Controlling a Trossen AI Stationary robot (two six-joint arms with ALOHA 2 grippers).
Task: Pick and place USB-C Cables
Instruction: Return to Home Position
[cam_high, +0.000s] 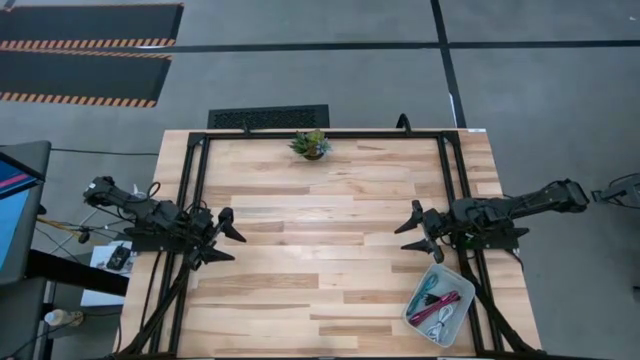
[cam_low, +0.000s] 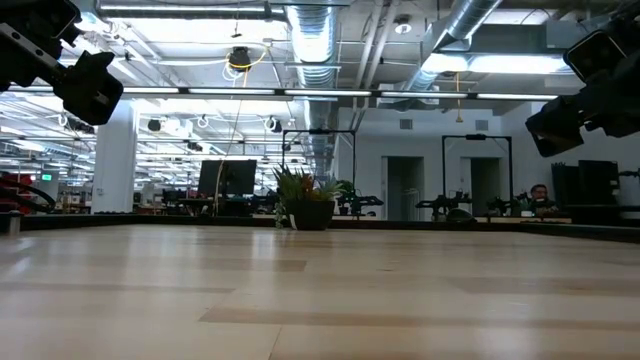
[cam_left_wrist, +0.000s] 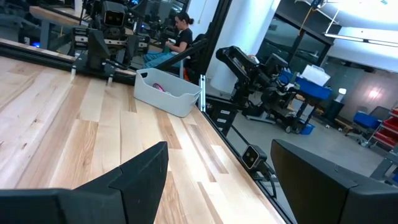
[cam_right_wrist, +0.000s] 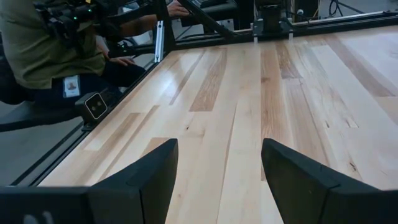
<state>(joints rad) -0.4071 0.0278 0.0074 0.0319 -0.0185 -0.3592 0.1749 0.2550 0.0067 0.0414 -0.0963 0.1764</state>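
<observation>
The big wooden table (cam_high: 320, 250) has a white bin (cam_high: 417, 293) at its near right corner. The USB-C Cables (cam_high: 438, 303) lie inside it. The left gripper (cam_high: 232, 240) hangs at the left side and the right gripper (cam_high: 405, 243) just past the bin. Both have their fingers apart and hold nothing. I think the sorting is done. Next, the arms only need to go home to rest.

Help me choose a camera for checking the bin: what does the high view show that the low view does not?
Only the high view: the white bin beside the right arm, holding the USB-C cables, plus the left gripper and right gripper spread open. Only the low view: ceiling ducts and a person in the room behind. Both: the potted plant and the wooden table.
</observation>
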